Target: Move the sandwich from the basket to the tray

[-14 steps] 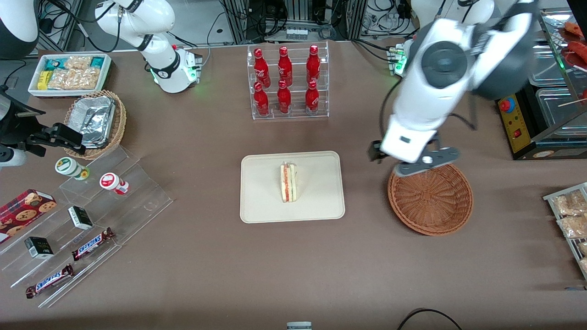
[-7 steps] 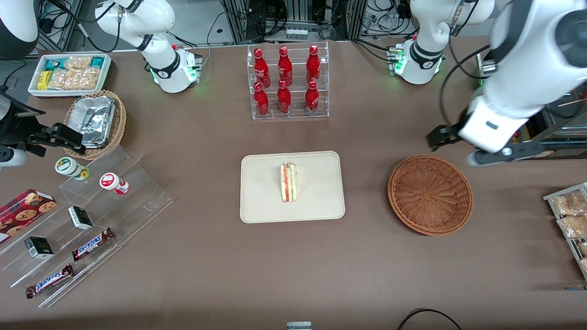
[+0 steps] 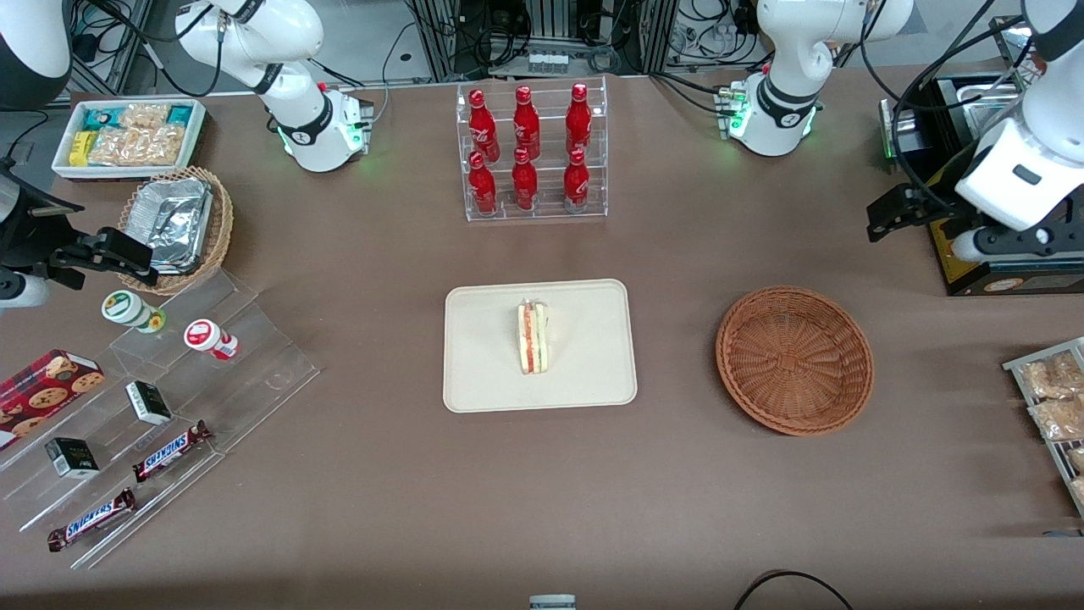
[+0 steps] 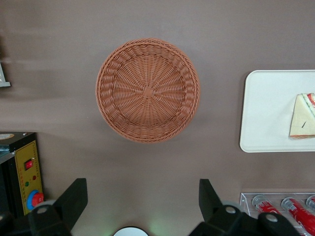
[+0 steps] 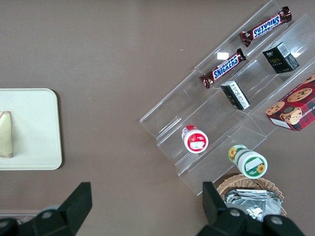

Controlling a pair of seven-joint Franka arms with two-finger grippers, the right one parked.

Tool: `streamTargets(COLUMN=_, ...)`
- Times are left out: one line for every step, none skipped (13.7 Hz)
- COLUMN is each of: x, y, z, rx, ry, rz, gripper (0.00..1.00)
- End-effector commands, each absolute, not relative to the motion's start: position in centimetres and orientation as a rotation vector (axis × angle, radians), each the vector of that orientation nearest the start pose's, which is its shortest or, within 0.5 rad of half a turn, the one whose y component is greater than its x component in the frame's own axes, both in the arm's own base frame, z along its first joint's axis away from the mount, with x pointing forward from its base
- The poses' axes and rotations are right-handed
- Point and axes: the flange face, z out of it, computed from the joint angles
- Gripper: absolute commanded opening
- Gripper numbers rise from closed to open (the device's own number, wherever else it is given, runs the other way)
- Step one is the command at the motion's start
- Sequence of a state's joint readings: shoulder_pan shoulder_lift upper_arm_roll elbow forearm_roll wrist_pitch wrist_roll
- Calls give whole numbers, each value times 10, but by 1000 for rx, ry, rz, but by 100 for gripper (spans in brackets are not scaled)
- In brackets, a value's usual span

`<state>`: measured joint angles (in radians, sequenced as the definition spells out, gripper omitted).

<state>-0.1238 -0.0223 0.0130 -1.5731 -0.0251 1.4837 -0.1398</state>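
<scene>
**Sandwich on the tray, claw raised and empty**

From the front, the sandwich (image 3: 533,338) lies near the middle of the cream tray (image 3: 593,385), its red and green filling edge showing. The reddish-brown basket (image 3: 794,359) sits on the brown desk (image 3: 381,474) toward the working arm's end, well apart from the tray, with nothing in it. The claw (image 3: 931,222) hangs high above the desk, farther from the camera than the basket and close to a black and yellow control box (image 3: 953,246). A clear rack of red bottles (image 3: 532,151) stands farther from the camera than the tray.

Looking down from the left wrist, the claw (image 4: 142,199) has its two dark fingers (image 4: 73,199) spread wide with nothing between them. The basket (image 4: 147,90) shows its bare woven floor. Beside it, apart, is the tray (image 4: 261,113) with the sandwich (image 4: 302,116) on it.

The right wrist view catches an end of the tray (image 5: 34,128) and a sliver of the sandwich (image 5: 5,133) resting on it.
</scene>
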Motion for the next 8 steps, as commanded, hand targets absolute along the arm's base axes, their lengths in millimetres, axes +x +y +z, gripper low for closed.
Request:
streamTargets(x=525, y=-45, z=631, rx=-3163, ry=3, rz=117, gripper=100)
streamTargets(x=523, y=-43, z=634, rx=-3162, ry=5, rz=110, gripper=100)
streamTargets(x=522, y=-39, z=639, rx=-3164, ry=-4, rz=98, gripper=100)
streamTargets(x=519, y=-29, z=644, rx=-3163, ry=-28, rz=83, gripper=100)
streamTargets(x=518, y=-9, z=647, rx=-3166, ry=-45, rz=72, gripper=100)
streamTargets(x=518, y=-5, z=648, rx=-3169, ry=-23, rz=66, gripper=100)
streamTargets(x=520, y=-6, z=646, rx=-3168, ry=-23, rz=69, gripper=100)
streamTargets(x=521, y=-8, z=647, rx=-3165, ry=-14, rz=61, gripper=100)
